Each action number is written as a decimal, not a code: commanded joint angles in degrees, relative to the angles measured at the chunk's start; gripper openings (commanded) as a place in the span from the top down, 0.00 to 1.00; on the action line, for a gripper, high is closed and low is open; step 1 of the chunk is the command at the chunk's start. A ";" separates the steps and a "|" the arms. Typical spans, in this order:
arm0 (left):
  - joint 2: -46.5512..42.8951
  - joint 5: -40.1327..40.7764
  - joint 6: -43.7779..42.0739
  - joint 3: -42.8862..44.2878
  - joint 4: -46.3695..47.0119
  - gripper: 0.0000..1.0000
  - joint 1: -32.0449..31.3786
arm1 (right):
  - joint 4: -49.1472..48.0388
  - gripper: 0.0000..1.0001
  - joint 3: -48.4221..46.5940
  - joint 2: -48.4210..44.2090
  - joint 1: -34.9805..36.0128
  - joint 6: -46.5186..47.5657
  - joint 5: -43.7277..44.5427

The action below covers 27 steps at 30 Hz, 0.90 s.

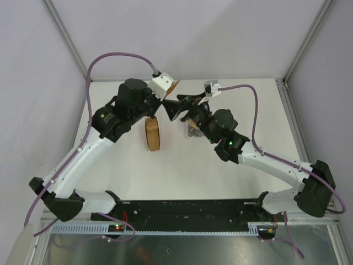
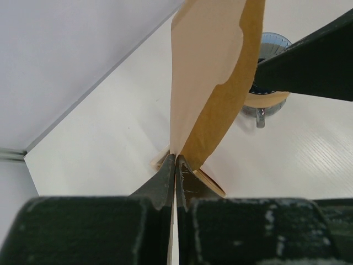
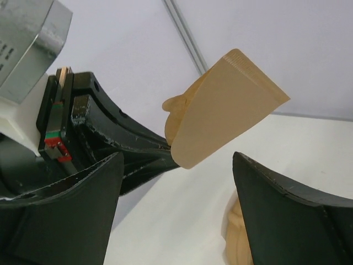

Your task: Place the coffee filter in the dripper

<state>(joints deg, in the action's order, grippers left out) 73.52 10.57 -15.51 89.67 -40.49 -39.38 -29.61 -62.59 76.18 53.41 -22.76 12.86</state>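
Note:
The coffee filter (image 2: pixel 212 72), a thin brown paper fan, stands up from my left gripper (image 2: pixel 176 158), which is shut on its lower tip. From above, the coffee filter (image 1: pixel 175 87) shows between the two wrists over the back of the table. My right gripper (image 3: pixel 177 160) is open, its fingers (image 3: pixel 83 204) apart on either side of the coffee filter's (image 3: pixel 226 110) lower corner and not touching it. The dripper (image 2: pixel 271 46), blue and ribbed in a tan ring, sits to the right of the filter. From above, the dripper (image 1: pixel 192 131) is mostly hidden under my right arm.
A thick upright stack of brown filters (image 1: pixel 153 134) stands on the table just in front of my left gripper, and its edge shows low in the right wrist view (image 3: pixel 234 237). The enclosure's walls and metal posts (image 1: pixel 66 38) close in the back.

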 commanded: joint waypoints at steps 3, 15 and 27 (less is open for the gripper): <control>-0.19 0.05 -0.38 0.12 2.33 1.00 -0.17 | -6.08 0.18 0.16 2.39 -1.84 -6.10 1.54; -0.45 0.62 -0.84 0.81 2.30 1.00 -0.83 | -4.50 0.39 0.03 4.06 -4.68 -9.62 0.32; 0.52 4.91 -4.78 -0.26 2.25 1.00 -5.16 | -2.03 0.49 -3.80 8.82 -5.50 -11.02 2.16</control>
<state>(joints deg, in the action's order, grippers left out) 73.73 12.25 -17.58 89.67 -39.94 -43.27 -31.75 -63.66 83.77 48.18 -32.42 12.84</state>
